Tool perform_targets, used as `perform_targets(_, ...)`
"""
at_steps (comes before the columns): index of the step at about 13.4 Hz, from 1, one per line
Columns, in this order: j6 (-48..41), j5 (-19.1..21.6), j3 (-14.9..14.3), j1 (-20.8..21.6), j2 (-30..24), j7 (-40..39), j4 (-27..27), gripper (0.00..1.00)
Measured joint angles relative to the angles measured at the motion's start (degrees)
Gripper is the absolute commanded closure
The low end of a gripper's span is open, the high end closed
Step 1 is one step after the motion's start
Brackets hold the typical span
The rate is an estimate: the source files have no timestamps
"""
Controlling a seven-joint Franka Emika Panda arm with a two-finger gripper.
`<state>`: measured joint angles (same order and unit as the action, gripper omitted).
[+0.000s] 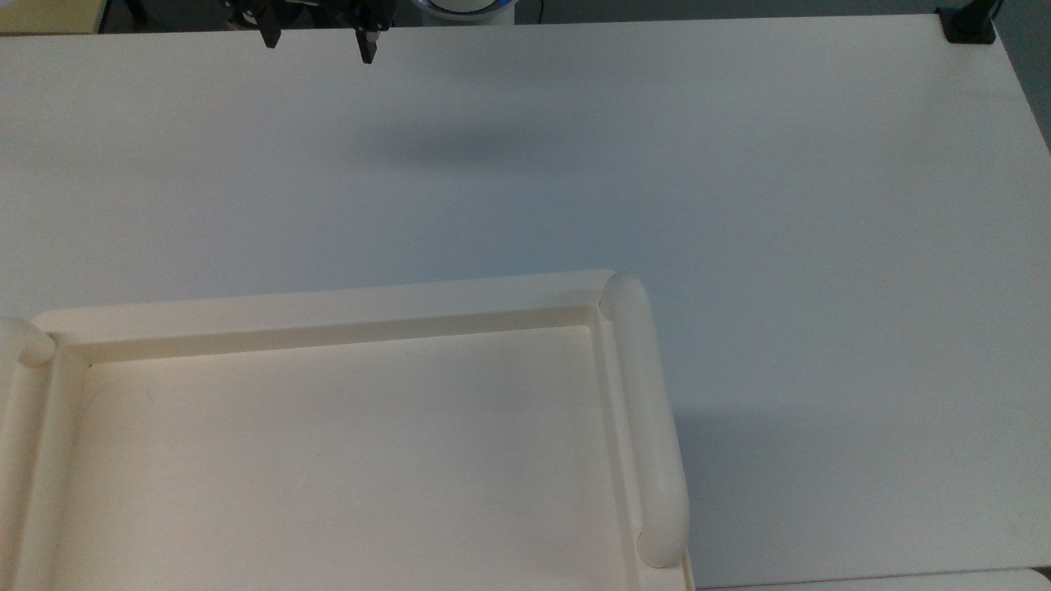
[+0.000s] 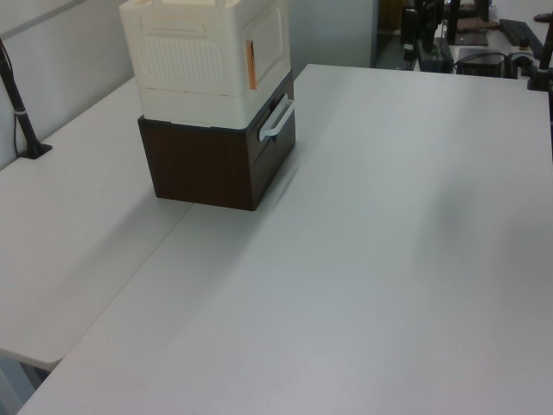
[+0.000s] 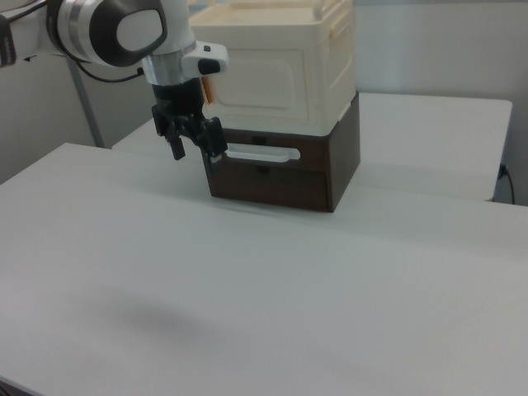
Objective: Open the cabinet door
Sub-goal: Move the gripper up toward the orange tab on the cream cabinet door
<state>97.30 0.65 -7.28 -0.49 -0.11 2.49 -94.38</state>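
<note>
The cabinet (image 3: 272, 74) is a cream-white box standing on a dark brown base. Its cabinet door (image 3: 266, 81) is the front panel with a recessed frame, and it lies flush and shut. In the left view the cabinet door (image 2: 271, 41) faces right, with an orange fitting (image 2: 251, 65) on its edge. From above, the cabinet's tray-like top (image 1: 328, 460) fills the lower left. My gripper (image 3: 195, 148) hangs open and empty, in front of the cabinet's left corner in the right view. The top view puts my gripper (image 1: 317, 41) at the far table edge, well away from the cabinet.
The brown base (image 3: 280, 177) has a drawer with a white bar handle (image 3: 262, 153). The white table (image 1: 739, 205) stretches wide around the cabinet. A black clamp (image 1: 969, 25) sits at its far right corner in the top view, and a black post (image 2: 22, 112) stands at the left view's left.
</note>
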Motion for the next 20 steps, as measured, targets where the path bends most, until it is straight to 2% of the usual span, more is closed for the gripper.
perform_targets(11, 0.7, -0.8, -0.4, 0.0, 0.1, -3.5, 1.2, 0.0)
perform_targets(14, 5.1, -0.7, -0.4, 0.4, 1.4, -5.6, 1.2, 0.06)
perform_targets(16, 9.1, 0.1, -0.5, 1.9, 2.6, -8.2, 1.4, 0.07)
perform_targets(17, 11.5, 1.0, -0.9, 3.2, 3.2, -9.2, 1.7, 0.12)
perform_targets(20, 20.2, 5.0, -4.3, 9.8, 7.9, -10.2, 6.6, 0.18)
